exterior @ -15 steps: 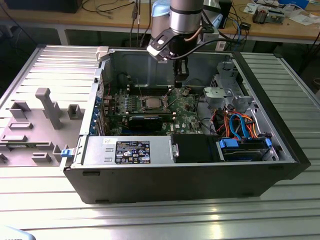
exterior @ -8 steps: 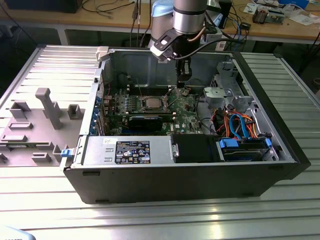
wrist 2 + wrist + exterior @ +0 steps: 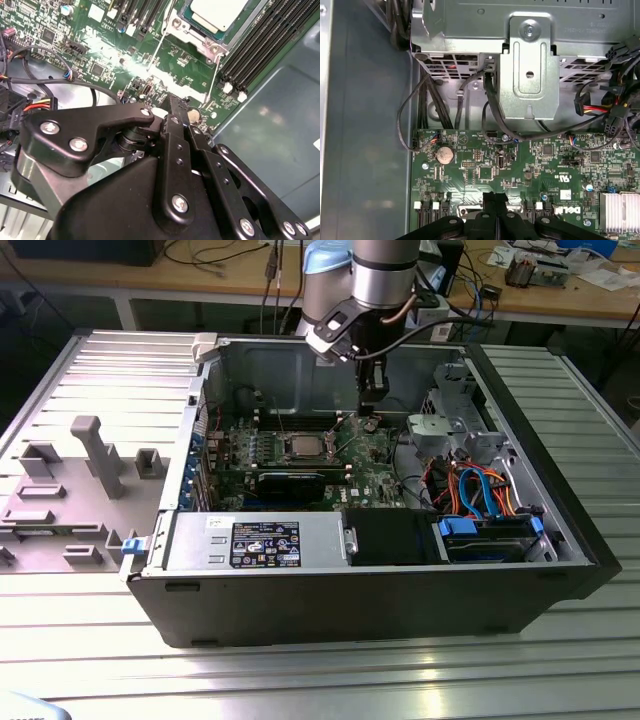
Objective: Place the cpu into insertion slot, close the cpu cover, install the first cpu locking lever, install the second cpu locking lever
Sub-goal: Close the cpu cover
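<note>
The cpu [image 3: 300,447] lies flat in its socket in the middle of the green motherboard, its silver-grey top showing in the second wrist view [image 3: 218,11]. A silvery frame, the cpu cover [image 3: 186,31], surrounds it; I cannot tell if it lies fully down. Two thin metal locking levers [image 3: 156,49] [image 3: 215,75] stick out from the socket, unlatched. My gripper [image 3: 371,418] hangs over the board on the exterior view's right of the socket, near a coin battery [image 3: 444,155]. Its fingers [image 3: 172,102] are shut with nothing between them, also in the first wrist view [image 3: 495,196].
A long black graphics card [image 3: 290,481] sits in front of the socket. Memory slots [image 3: 270,40] run beside the cpu. A metal drive cage [image 3: 530,65] with cable bundles [image 3: 470,490] stands on the exterior view's right. The case walls [image 3: 300,370] enclose the board.
</note>
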You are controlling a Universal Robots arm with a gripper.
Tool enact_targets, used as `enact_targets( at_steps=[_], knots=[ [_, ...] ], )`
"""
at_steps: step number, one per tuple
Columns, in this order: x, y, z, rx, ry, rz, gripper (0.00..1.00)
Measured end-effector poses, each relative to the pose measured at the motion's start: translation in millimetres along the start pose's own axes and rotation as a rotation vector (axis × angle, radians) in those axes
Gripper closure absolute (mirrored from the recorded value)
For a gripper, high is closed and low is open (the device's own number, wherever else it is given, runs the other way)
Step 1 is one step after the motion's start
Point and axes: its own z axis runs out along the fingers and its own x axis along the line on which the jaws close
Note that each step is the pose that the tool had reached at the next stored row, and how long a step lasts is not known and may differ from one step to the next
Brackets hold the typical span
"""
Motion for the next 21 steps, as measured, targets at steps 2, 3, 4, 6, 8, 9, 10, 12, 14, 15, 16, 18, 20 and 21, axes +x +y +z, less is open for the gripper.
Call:
enact_targets(
  at_steps=[2,3,4,6,8,9,10,12,14,15,16,18,20,21],
  knots=[
    [0.1,1.7,0.2,0.0000,0.0000,0.000,0.89],
    [0.1,3.4,0.4,0.0000,-0.0001,0.000,0.89],
    [0.2,4.6,0.6,0.0000,0.0000,0.000,0.89],
    [0.3,6.8,1.0,0.0000,-0.0001,0.000,0.89],
    [0.5,8.9,1.4,0.0000,-0.0002,0.000,0.89],
    [0.5,9.4,1.6,0.0000,-0.0002,0.000,0.89],
    [0.6,10.2,1.8,0.0000,-0.0004,0.000,0.89],
    [0.8,11.6,2.2,0.0000,-0.0005,0.000,0.89],
    [1.1,13.0,2.5,-0.0001,-0.0003,0.000,0.89],
    [1.3,13.6,2.9,-0.0001,-0.0004,0.000,0.89],
    [1.3,13.5,3.7,0.0000,-0.0004,0.000,0.89],
    [1.4,13.4,6.9,0.0000,-0.0005,0.000,0.89],
    [1.6,13.2,10.7,0.0000,-0.0003,0.000,0.89],
    [1.6,13.2,12.1,0.0000,-0.0003,0.000,0.89]
  ],
)
